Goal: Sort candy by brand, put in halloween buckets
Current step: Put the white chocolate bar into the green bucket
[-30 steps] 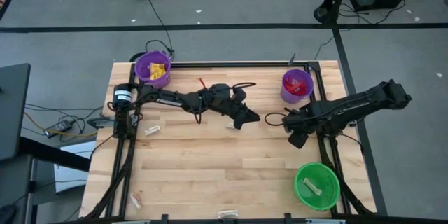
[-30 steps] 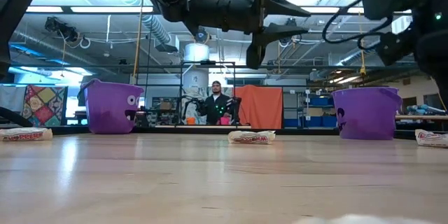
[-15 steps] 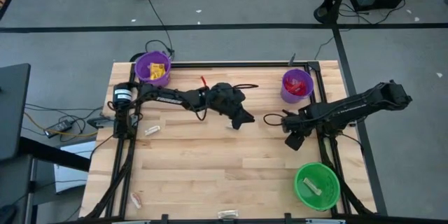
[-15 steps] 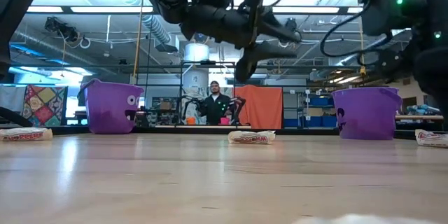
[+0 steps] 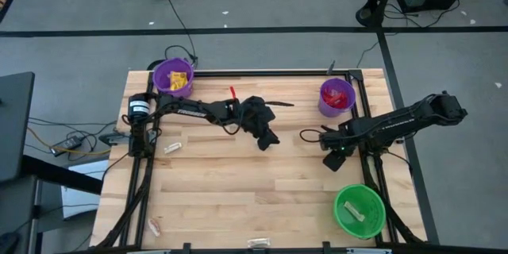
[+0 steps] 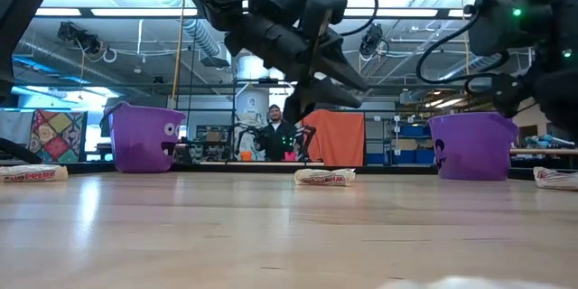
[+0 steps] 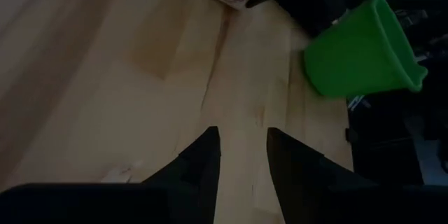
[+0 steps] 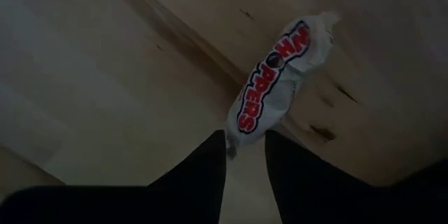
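Observation:
A white Whoppers candy [image 8: 276, 77] lies flat on the wooden table; my right gripper [image 8: 245, 155] points down over it, open, its fingertips on either side of the wrapper's near end. In the high view this gripper [image 5: 332, 161] is at the table's right, between a purple bucket [image 5: 336, 97] and the green bucket [image 5: 359, 210]. My left gripper [image 7: 242, 147] is open with nothing in it, slanting down above the table's middle [image 5: 268, 138]. A second purple bucket [image 5: 173, 78] stands at the far left corner. My right gripper comes from above with the wrapper's crimped near end [image 8: 232, 148] between its fingertips. I cannot tell whether the fingers touch it. The candy lies flat on the table.
Loose candies lie at the left [image 5: 171, 148] and along the near edge [image 5: 154, 226], [image 5: 257, 243]. In the low view one candy [image 6: 325, 177] lies mid-table. A black frame rail [image 5: 373, 171] runs beside the right arm. A person sits in the room behind the table.
My left gripper has tipped from nearly level to slanting downward and has sunk a little over the table's middle. My right gripper has come down toward the candy under it.

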Available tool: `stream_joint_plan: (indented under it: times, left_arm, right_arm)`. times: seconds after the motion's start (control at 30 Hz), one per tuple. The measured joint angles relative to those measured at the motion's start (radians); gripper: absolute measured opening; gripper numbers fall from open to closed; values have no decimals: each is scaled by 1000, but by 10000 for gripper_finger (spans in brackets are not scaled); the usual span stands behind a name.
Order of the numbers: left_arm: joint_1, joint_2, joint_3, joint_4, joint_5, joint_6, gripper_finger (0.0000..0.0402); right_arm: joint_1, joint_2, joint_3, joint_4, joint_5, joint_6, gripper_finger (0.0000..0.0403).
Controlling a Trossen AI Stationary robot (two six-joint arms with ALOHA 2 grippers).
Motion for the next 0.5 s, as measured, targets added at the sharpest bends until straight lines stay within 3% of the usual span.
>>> stream_joint_plan:
  times: [0.3,0.5]
  left_arm:
    - [0,0,0,-18,0,3,121]
    - [0,0,0,-36,58,-4,121]
  right_arm:
    - [-16,97,0,27,-15,-70,76]
    - [-27,150,11,26,-82,-136,11]
